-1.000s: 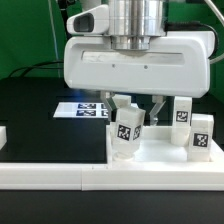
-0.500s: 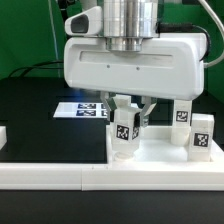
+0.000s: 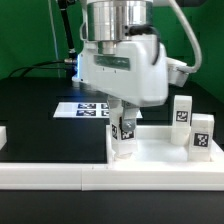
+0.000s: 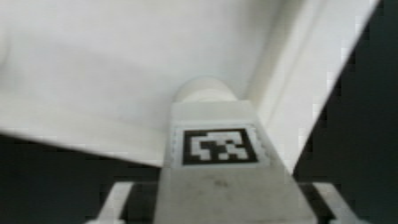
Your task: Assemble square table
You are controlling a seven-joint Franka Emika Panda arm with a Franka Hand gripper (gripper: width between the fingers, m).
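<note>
Gripping is being maintained on one leg [image 3: 123,138], which is being held upright at the near corner of the square tabletop [image 3: 160,155], on the exterior view's left side of that slab; a fit into the corner hole is presumably being attempted there, though the hole itself is hidden under the leg. The gripper [image 3: 124,118] is being kept closed on the leg's upper part, fingers narrowly spaced with the leg pinched between them; in the wrist view the leg [image 4: 221,130] is being seen end-on between the fingers [image 4: 118,205], tag facing the camera, with the tabletop's raised rim [image 4: 294,70] running just beside it. The wrist is being shown rotated relative to the slab, which is probably being done to screw the leg in. Two more legs [image 3: 182,112] [image 3: 202,136] are being left standing upright on the slab's far side from the held one, on the exterior view's right, likely parked within reach for later corners. The marker board [image 3: 82,109] is lying flat behind the slab, untouched. Whether the leg's base is being seated fully cannot be told.
</note>
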